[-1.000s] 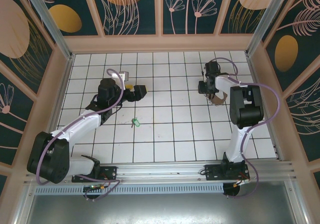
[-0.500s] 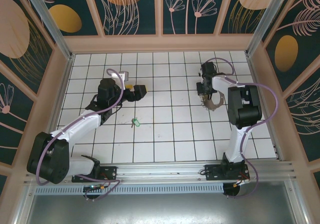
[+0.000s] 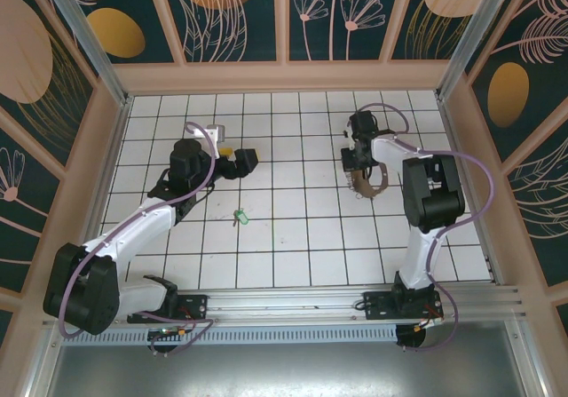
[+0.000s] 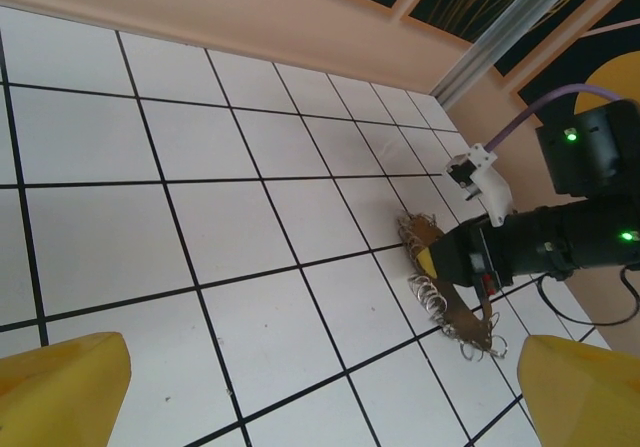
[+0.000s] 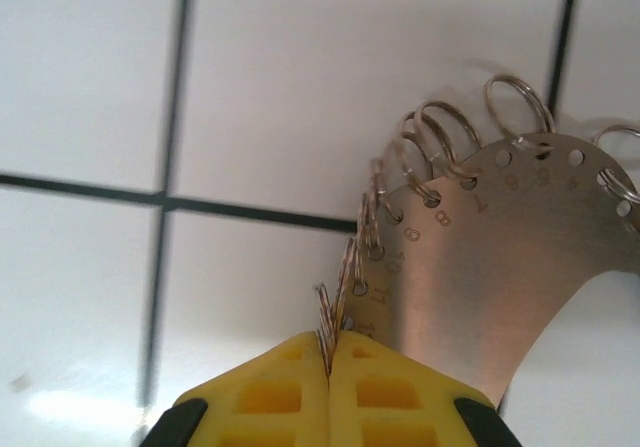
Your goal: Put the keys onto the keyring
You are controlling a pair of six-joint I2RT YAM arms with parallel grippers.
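The keys [image 3: 238, 217], a tiny silvery bunch with a green tag, lie on the white tiled floor left of centre. The keyring [image 3: 371, 186] is a curved brownish metal band with several small wire rings along its edge [image 5: 500, 257]. It lies on the floor at the right [image 4: 455, 312]. My right gripper [image 3: 358, 171] is shut on one of those rings at the band's end, the yellow fingertips pressed together [image 5: 329, 367]. My left gripper [image 3: 252, 160] hovers open above and right of the keys, holding nothing [image 4: 320, 397].
Peach walls ring the tiled floor [image 3: 293, 246]. The aluminium rail [image 3: 293, 304] with both arm bases runs along the near edge. The right arm's black wrist and purple cable [image 4: 560, 237] stand over the keyring.
My right gripper has shut on a ring of the keyring and shifted left, taking the band with it. The left arm has barely moved.
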